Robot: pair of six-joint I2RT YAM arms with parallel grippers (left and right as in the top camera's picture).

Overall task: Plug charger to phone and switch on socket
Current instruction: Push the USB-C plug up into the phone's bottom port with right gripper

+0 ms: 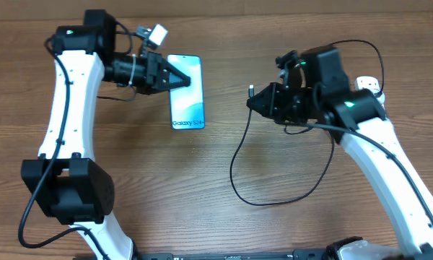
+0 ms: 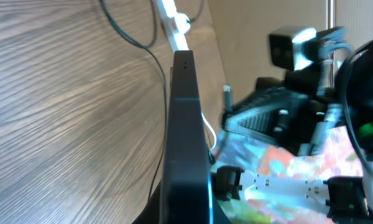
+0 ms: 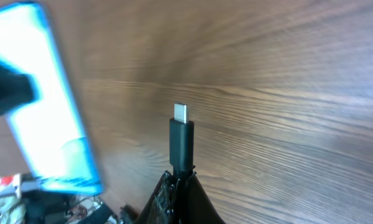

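The phone (image 1: 187, 101) has its blue screen lit and shows "Galaxy" text. My left gripper (image 1: 179, 78) is shut on its far end. In the left wrist view the phone (image 2: 185, 124) is seen edge-on between the jaws. My right gripper (image 1: 258, 99) is shut on the charger's black connector (image 1: 252, 91), to the right of the phone and apart from it. In the right wrist view the connector (image 3: 181, 140) points up, its metal tip bare, with the phone (image 3: 50, 106) at the left. The black cable (image 1: 234, 177) loops over the table. The white socket (image 1: 369, 83) is mostly hidden behind my right arm.
The wooden table (image 1: 224, 224) fills the view. The charger cable loop lies between the two arms, toward the front. The white power strip also shows far off in the left wrist view (image 2: 174, 18), with the black cable next to it.
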